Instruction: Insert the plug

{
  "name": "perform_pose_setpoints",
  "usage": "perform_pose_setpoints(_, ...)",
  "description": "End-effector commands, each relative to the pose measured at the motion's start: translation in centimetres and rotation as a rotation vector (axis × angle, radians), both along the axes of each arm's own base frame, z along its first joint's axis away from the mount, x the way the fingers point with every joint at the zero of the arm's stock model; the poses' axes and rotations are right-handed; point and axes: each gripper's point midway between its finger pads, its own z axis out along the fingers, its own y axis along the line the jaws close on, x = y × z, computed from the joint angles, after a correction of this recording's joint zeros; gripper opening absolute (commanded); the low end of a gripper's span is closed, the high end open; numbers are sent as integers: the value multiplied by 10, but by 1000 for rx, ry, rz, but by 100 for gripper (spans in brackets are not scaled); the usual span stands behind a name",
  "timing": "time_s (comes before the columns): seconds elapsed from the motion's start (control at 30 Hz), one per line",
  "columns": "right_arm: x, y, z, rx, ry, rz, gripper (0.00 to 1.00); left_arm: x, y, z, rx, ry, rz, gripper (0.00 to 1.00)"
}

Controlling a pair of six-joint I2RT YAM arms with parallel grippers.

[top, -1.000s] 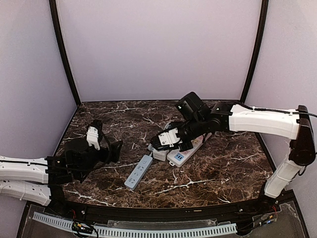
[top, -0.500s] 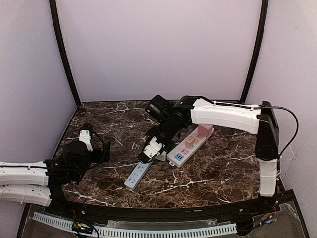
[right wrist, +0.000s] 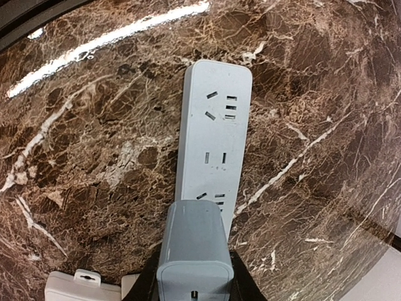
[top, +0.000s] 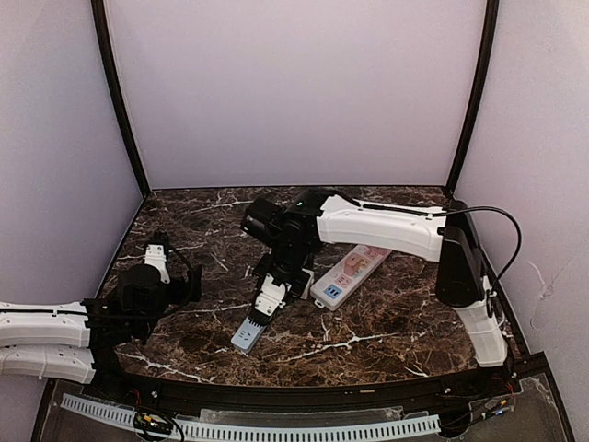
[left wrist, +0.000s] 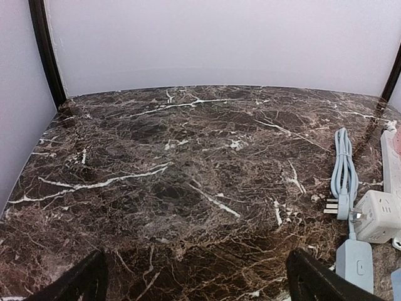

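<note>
My right gripper (top: 272, 295) is shut on a grey-blue plug (right wrist: 194, 248), its black fingers (right wrist: 149, 283) pressing both sides. The plug hangs over a grey-blue power strip (right wrist: 216, 135) that lies flat on the marble, and it partly covers one of the strip's three socket groups. Its prongs are hidden, so I cannot tell whether it touches the strip. In the top view the strip (top: 247, 331) lies at the front centre. My left gripper (left wrist: 200, 285) is open at the left, low over bare marble, holding nothing.
A white power strip with pink labels (top: 352, 270) lies right of the grey-blue one. A white cube adapter (left wrist: 380, 216) sits between them, beside a bundled pale-blue cable with a three-pin plug (left wrist: 341, 172). Purple walls with black posts enclose the table.
My right arm has moved a little left and toward the front above the grey-blue strip, carrying the plug. The left arm drew back slightly and stayed open.
</note>
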Motion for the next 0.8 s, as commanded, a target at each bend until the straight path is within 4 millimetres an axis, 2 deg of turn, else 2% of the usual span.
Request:
perform_pose_setpoints(0.0, 2, 0, -13, -38, 0, 56, 0, -2, 8, -7, 12, 2, 21, 99)
perform_pose_setpoints(0.27, 11, 11, -26, -42, -25, 69, 0, -2, 10, -10, 16, 3, 27, 99)
perform_pose_setpoints(0.77, 20, 22, -39, -28, -54, 67, 0, -4, 11, -13, 17, 5, 22, 99)
